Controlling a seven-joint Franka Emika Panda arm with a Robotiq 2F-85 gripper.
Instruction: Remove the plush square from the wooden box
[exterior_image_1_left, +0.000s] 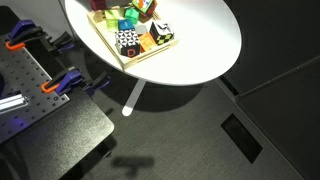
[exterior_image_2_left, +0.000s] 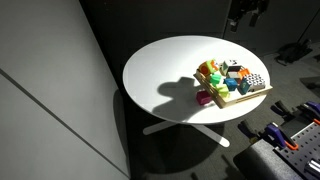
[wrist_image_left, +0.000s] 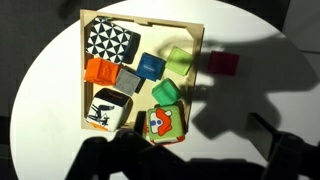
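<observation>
room dim | table (exterior_image_2_left: 165, 70) bright | hard shadows | wrist view soft

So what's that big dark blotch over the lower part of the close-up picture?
Wrist view: the robot's own black gripper, close to the camera, in front of the white table and a lower corner of the wooden box; an exterior view shows a shadow beside the box; in an exterior view the table glares featureless white.

The wooden box (wrist_image_left: 150, 20) on the white table (wrist_image_left: 50, 100) holds colourful plush squares (wrist_image_left: 112, 43), with a red plush square (wrist_image_left: 223, 64) just outside.
</observation>
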